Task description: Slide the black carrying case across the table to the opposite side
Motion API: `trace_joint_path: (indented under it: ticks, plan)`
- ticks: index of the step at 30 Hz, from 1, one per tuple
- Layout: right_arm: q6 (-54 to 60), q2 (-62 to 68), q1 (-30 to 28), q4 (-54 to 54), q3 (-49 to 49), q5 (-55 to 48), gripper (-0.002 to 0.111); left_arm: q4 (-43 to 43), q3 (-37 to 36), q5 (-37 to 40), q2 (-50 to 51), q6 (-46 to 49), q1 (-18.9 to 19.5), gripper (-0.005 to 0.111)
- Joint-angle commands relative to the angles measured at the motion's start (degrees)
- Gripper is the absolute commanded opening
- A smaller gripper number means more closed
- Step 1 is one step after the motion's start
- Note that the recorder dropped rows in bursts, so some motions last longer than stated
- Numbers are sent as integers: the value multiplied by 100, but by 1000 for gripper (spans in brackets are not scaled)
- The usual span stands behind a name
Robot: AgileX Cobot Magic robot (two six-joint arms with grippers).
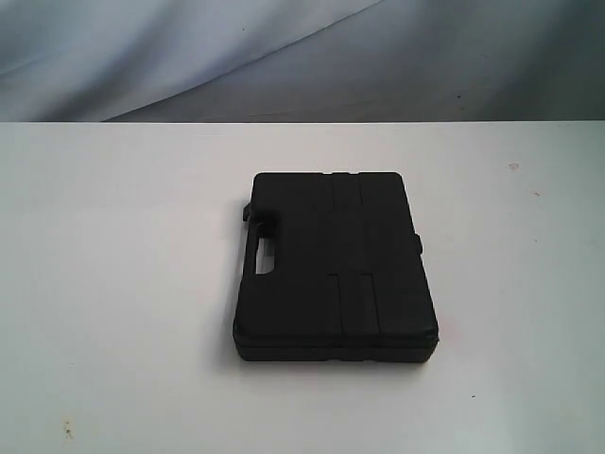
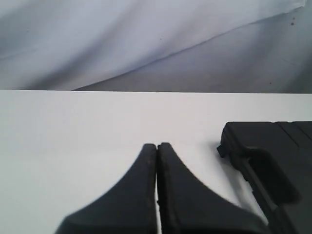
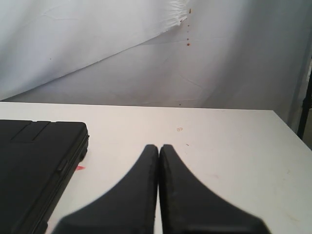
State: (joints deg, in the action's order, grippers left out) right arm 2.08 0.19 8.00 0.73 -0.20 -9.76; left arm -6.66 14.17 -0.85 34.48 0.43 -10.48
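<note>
Left gripper (image 2: 157, 145), left wrist view: fingers pressed flat together, nothing between them, bare table (image 2: 73, 146) underneath. The tips are well clear of the surface. Black carrying case (image 2: 280, 146) lies close to the tips but apart from them, with its handle side facing this gripper.

Right wrist view: right gripper (image 3: 159, 146) also closed tight and empty. The case's other long edge is near these tips, with a clear gap between. Small red smear (image 3: 79, 167) on the table just beside that edge.

Exterior view: no arm or gripper in frame. Case lies flat and closed, about mid-table, slightly right of centre. Handle (image 1: 260, 253) is on its left side, and a small latch nub (image 1: 417, 244) sticks out on the right side. Pale cloth backdrop (image 1: 284, 47) hangs behind the far table edge.

Handling, my read:
- **Shell:** hard moulded plastic, stiff, won't dent under a push.
- **Weight:** unknown, since the contents aren't visible. Likely moderate.
- **Sliding:** the tabletop looks smooth, so it should slide. A wide flat box will likely yaw if pushed off-centre.
- **Contact:** no grasp needed. Closed fingers can work as a pusher, placed low on the middle of a side wall.
- **Handle side:** the recess is uneven, so contact the solid wall beside it. Pinching the handle would mean opening the fingers first.
</note>
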Motion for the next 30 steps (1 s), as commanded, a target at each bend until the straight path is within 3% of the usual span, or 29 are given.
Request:
trace_joint_path:
  ticks: [1,5,15,30]
  plan:
    - [17,-19,7,-24,20,46,0,39,-437,-182,-728,-116,289,0]
    - [17,-19,7,-24,20,46,0,39,-888,-740,-1359,-330,497,0]
    - [17,-19,7,-24,20,46,0,18,-1417,-705,-2409,-308,1216,0]
    - [17,-19,7,-24,20,46,0,555,-1417,-95,-3349,288,1217,0]
